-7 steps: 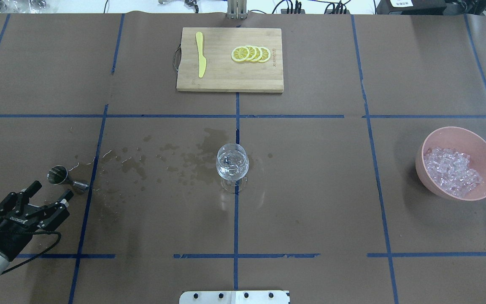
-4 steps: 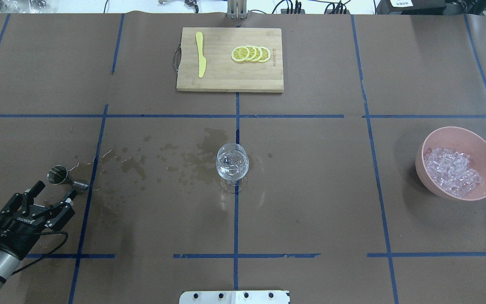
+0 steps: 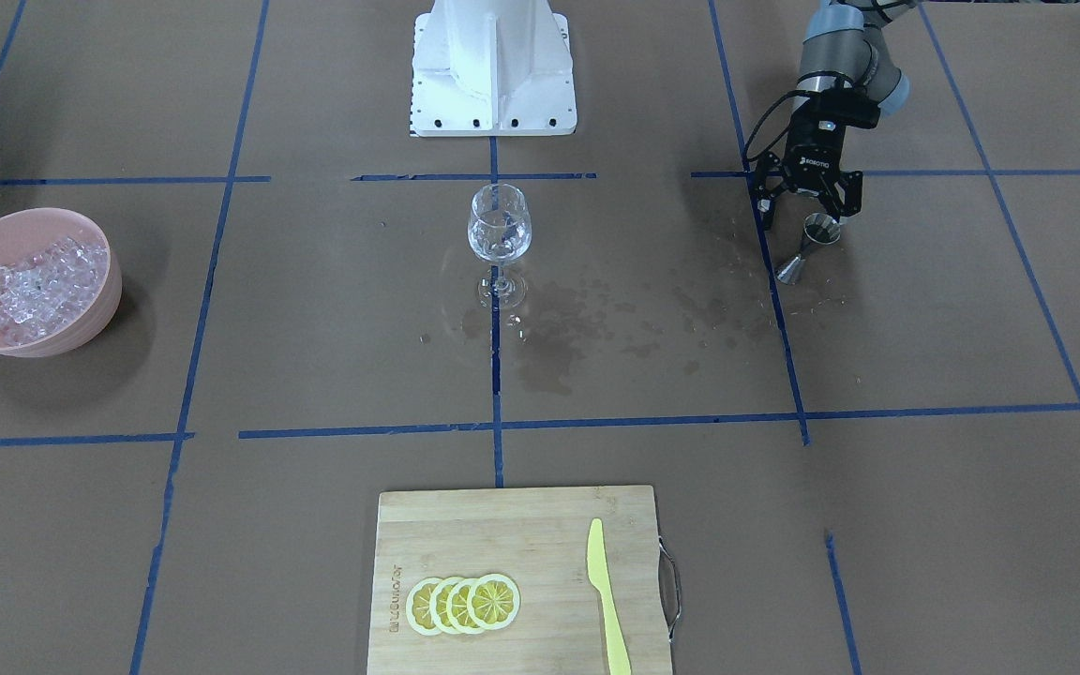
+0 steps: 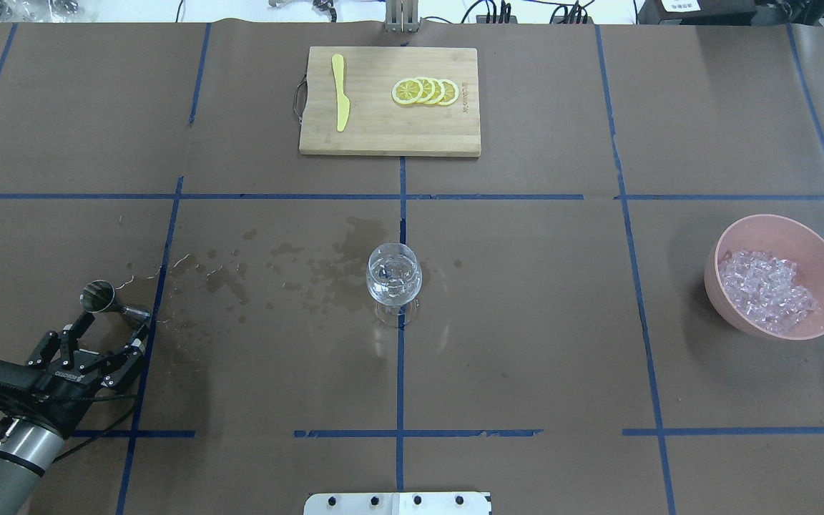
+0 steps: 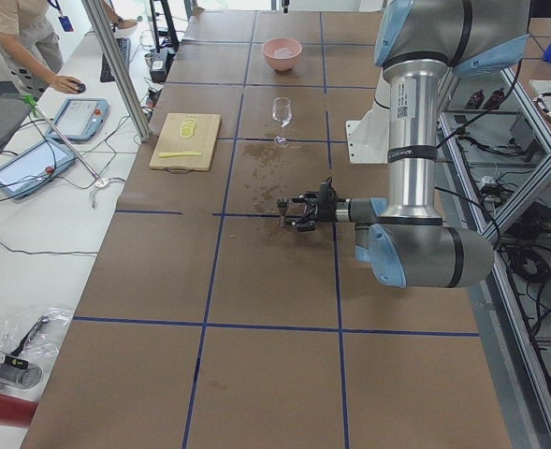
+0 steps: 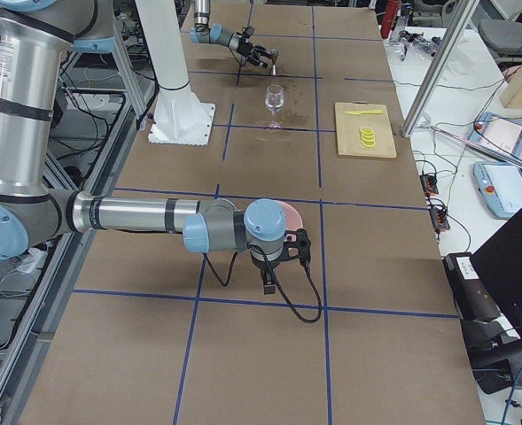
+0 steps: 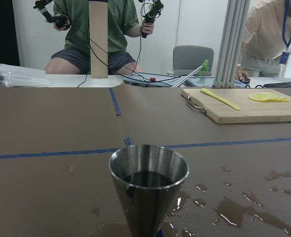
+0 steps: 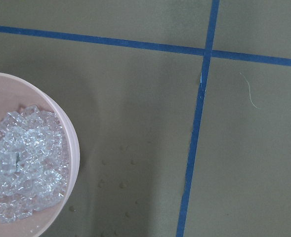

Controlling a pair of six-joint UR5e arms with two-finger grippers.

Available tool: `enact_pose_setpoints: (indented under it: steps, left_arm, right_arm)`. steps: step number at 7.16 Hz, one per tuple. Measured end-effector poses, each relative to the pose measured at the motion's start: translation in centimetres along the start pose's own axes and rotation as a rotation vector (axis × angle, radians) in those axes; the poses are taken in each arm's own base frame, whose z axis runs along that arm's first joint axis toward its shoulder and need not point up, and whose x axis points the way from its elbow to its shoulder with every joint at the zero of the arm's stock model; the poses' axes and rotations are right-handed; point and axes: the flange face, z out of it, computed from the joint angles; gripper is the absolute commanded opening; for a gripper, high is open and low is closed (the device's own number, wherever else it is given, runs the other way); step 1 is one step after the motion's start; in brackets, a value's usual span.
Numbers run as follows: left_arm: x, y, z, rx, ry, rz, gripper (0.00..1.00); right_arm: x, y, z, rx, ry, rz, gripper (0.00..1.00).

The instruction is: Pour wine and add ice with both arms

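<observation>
1. The wine glass (image 4: 394,279) stands upright and holds a little clear wine (image 4: 393,287).
2. Left gripper (image 4: 116,323): fingers spread, gripping nothing, well to the robot's left of the glass. The steel jigger (image 4: 113,303) stands just ahead of the fingertips.
3. Right gripper (image 6: 269,280): fingers spread.
4. The ice (image 4: 766,290) is heaped in the pink bowl (image 4: 784,232), well to the glass's right.

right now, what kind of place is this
Probably a robotics lab: a table gridded with blue tape, the robot's left arm working over it, and a person holding handheld controllers near a desk with tablets.
</observation>
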Motion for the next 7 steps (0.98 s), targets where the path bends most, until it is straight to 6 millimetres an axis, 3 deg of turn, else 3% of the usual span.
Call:
enact_pose_setpoints:
  steps: [4, 7]
  left_arm:
    - [-1.2, -0.9, 1.0, 0.058, -0.049, 0.009, 0.98]
    - [-0.9, -0.5, 1.6, 0.065, -0.058, 0.013, 0.91]
  right_arm:
    - [0.0, 0.0, 0.0, 0.000, 0.000, 0.000, 1.00]
    - [0.1, 0.0, 0.1, -0.003, 0.000, 0.001, 1.00]
